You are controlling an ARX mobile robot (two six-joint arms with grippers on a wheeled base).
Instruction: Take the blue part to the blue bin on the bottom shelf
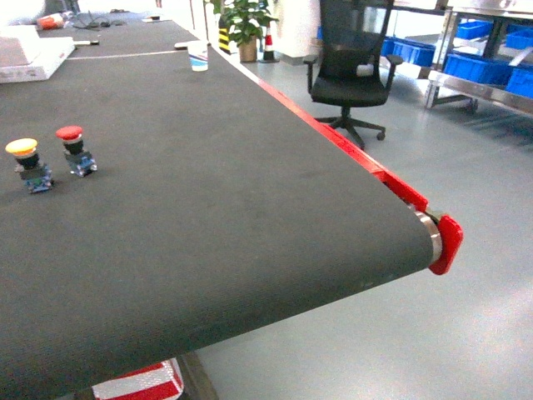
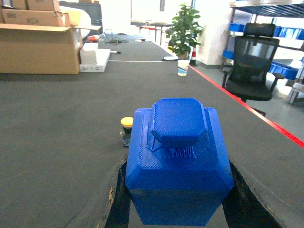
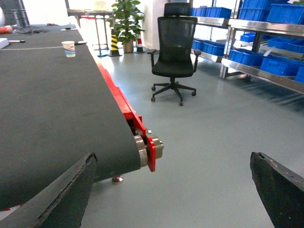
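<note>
The blue part, a blocky 3D-printed piece with an octagonal cap, fills the lower middle of the left wrist view. My left gripper is shut on it, one dark finger on each side, above the black belt. My right gripper hangs open with nothing between its fingers, over the grey floor just past the belt's end. Blue bins sit on the lowest visible tier of the steel rack, the bottom shelf, far right. The same blue bins show in the head view, where neither gripper nor the blue part appears.
The black conveyor belt has a red side rail and a roller end. On it stand a yellow push button, a red one and a paper cup. An office chair stands between belt and rack.
</note>
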